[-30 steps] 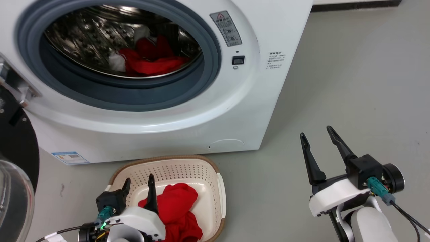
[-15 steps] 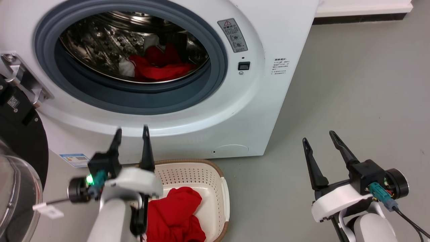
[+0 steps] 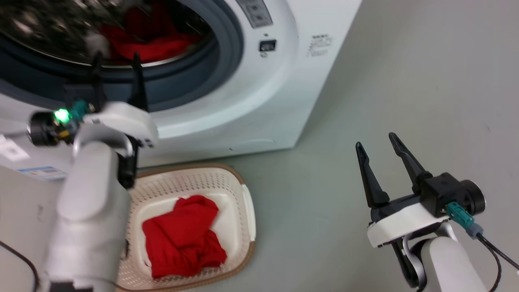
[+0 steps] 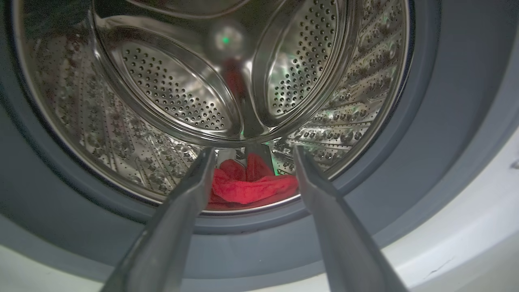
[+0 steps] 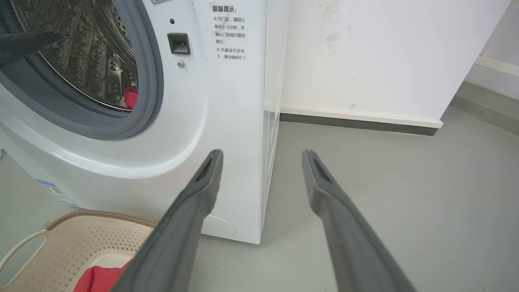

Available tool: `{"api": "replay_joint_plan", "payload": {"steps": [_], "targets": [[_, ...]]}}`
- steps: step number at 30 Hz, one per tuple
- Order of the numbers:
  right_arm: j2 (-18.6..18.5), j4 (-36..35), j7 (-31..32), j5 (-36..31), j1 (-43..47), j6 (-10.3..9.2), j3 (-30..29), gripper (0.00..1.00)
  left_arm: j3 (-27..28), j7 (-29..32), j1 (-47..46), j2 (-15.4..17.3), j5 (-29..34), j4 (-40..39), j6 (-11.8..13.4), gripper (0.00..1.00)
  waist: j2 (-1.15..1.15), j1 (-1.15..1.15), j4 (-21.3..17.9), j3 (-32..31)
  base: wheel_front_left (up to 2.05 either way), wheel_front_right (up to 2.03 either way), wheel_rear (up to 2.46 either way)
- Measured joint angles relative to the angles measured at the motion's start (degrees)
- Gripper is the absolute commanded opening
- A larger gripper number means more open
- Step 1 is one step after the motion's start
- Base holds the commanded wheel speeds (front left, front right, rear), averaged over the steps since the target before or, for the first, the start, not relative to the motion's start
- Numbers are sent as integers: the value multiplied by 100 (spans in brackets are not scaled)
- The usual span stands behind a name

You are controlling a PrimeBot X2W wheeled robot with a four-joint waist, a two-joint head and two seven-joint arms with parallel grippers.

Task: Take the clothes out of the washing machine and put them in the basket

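Observation:
The white washing machine (image 3: 259, 101) stands with its door opening facing me. Red clothes (image 3: 146, 42) lie at the bottom of its steel drum, seen between my fingers in the left wrist view (image 4: 251, 186). My left gripper (image 3: 115, 61) is open and empty, raised in front of the grey door ring, pointing into the drum. On the floor below sits the cream basket (image 3: 243, 211) with a red garment (image 3: 182, 237) in it. My right gripper (image 3: 377, 144) hangs open and empty over the floor, right of the machine.
Grey floor (image 3: 405, 81) stretches to the right of the machine. A white wall with a dark skirting board (image 5: 357, 123) runs behind it. The basket's rim and handle (image 5: 24, 247) sit at the lower left of the right wrist view.
My left gripper has risen from above the basket to the drum opening, still open. The head camera has shifted, so the machine sits higher and further left. The right gripper stays put.

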Motion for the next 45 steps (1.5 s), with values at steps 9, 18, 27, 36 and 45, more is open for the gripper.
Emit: {"api": "replay_joint_plan", "payload": {"steps": [9,18,27,36,45], "targets": [[-3,282,-198,446,-433,0,226,100,9,248,-1291,748,99,1296,-113,100,0,1,-577,807,0,0,0],[-5,358,-243,777,-718,0,407,100,-194,1181,-2387,1392,298,2224,-322,100,0,1,-1091,1383,0,0,0],[-4,297,-245,964,-800,0,568,100,-548,2995,-3416,1718,456,2972,-612,100,0,1,-1351,1618,0,0,0],[-4,263,-245,1081,-827,0,672,100,-747,5415,-4209,1828,489,3365,-694,100,0,0,-1493,1696,0,0,0],[-3,260,-245,1181,-827,0,698,100,-813,5346,-4095,1915,457,3092,-446,0,0,1,-1582,1741,0,0,0]]}}
